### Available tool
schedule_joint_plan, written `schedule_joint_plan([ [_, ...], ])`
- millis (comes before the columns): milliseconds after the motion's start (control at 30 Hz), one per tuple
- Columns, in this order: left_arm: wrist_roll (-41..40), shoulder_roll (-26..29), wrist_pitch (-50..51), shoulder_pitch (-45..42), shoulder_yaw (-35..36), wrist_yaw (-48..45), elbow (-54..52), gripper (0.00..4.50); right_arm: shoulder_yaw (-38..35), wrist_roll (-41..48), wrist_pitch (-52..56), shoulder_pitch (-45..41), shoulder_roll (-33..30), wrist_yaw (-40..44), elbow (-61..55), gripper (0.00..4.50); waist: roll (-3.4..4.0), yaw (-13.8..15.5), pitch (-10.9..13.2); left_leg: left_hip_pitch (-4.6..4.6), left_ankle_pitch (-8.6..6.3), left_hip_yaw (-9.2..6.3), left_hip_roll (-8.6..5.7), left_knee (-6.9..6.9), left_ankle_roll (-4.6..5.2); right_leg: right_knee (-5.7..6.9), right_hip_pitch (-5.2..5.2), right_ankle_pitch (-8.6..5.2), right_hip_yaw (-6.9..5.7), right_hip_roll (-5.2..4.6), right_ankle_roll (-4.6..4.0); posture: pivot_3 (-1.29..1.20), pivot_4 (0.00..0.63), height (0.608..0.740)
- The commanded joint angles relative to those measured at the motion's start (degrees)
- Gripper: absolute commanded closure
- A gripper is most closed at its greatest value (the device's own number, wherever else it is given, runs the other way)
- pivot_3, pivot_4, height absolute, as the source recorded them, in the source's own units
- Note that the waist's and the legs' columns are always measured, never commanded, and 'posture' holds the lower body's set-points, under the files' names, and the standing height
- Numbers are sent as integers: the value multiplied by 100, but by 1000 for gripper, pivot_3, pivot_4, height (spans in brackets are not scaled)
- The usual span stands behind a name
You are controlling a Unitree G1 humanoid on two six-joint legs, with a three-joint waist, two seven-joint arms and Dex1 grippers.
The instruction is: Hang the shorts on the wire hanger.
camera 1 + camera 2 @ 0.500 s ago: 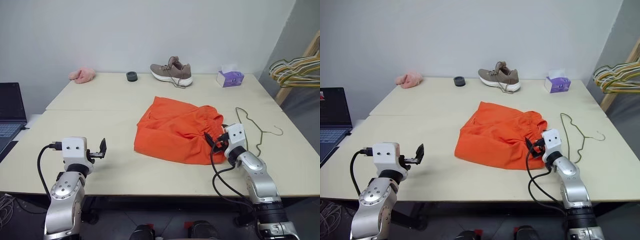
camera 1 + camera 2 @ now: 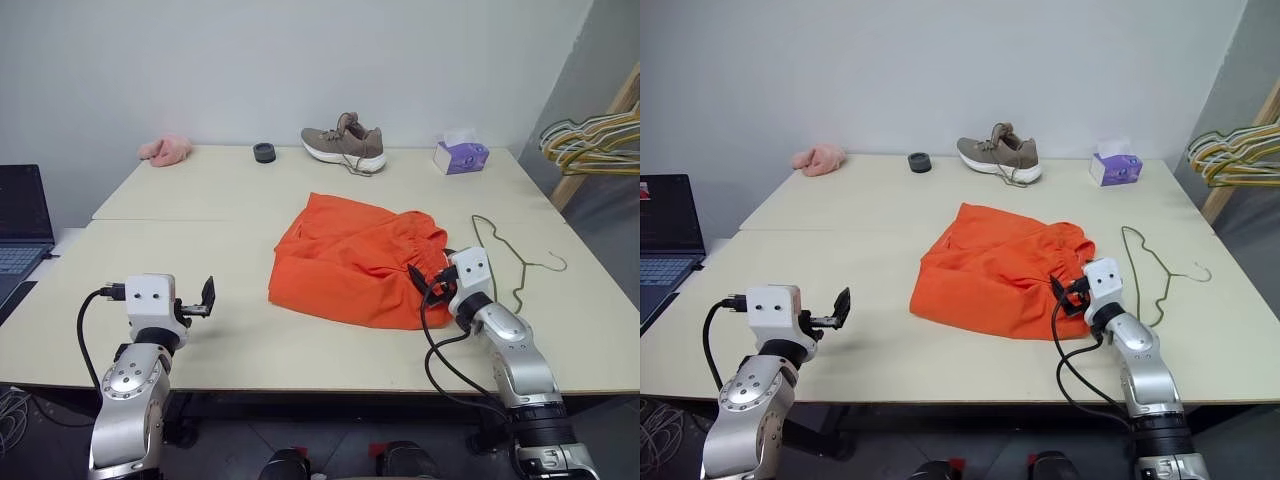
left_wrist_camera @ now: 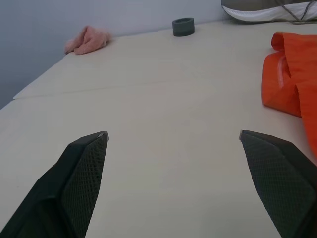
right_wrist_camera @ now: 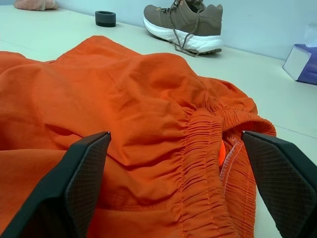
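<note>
Overhead, shorts (image 2: 355,262) lie mid-table, hanger (image 2: 510,262) just beside them; up close, right gripper (image 4: 173,144) gapes wide over the waistband, left gripper (image 3: 173,136) spread above bare table (image 3: 148,109).

2 silver-grey metal robot arms, each ending in a white boxy wrist block with 2 small dark dots on its face. A looping black cable runs along each forearm. Each gripper has 2 black fingers (image 3: 81,173) with cross-hatched textured pads.

Bare worktop (image 2: 200,250) across left and centre-left of frame, shorts (image 2: 355,262) heaped centre, wire hanger (image 2: 510,262) right, shoe (image 2: 345,142) along top edge
</note>
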Motion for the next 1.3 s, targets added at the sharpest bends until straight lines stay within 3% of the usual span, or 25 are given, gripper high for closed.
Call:
schedule_joint_plan([
  [33, -420, -16, -164, 37, 117, -302, -358, 0, 2, -1, -50, -76, -65, 47, -158, 15, 1, 3, 1, -1, 0, 0, 0, 0, 0, 0, -1, -1, -1, -1, -1, -54, 0, 740],
  [567, -548, 221, -86, -393, -99, -625, -77, 0, 46, 118, -6, 75, -230, 338, -531, 15, 6, -48, 4, -2, 0, -1, 0, 0, -1, 0, 0, -2, -4, -1, -3, -109, 0, 740],
  [800, -612, 632, -84, -834, -430, -1279, 283, 0, 253, 960, 772, 208, -1069, 1891, -1379, 15, 11, -71, 9, -6, 0, -1, -1, 0, 0, -2, -1, -3, -6, -1, -1, -142, 0, 740],
  [1067, -732, 1323, 60, -2093, -1145, -2845, 1456, 0, 734, 1676, 1941, 320, -2473, 3419, -2553, 15, 11, -91, 13, -9, -1, -3, 1, 0, -1, -5, -2, -7, -18, -1, -1, -171, 0, 740],
  [1300, -772, 1327, 367, -3642, -1606, -3970, 3360, 0, 702, 1817, 2227, 2, -2538, 3341, -2863, 15, 6, -221, 13, -18, -1, -3, 1, 1, -1, -12, -4, -3, -22, -1, 9, -207, 0, 740],
])
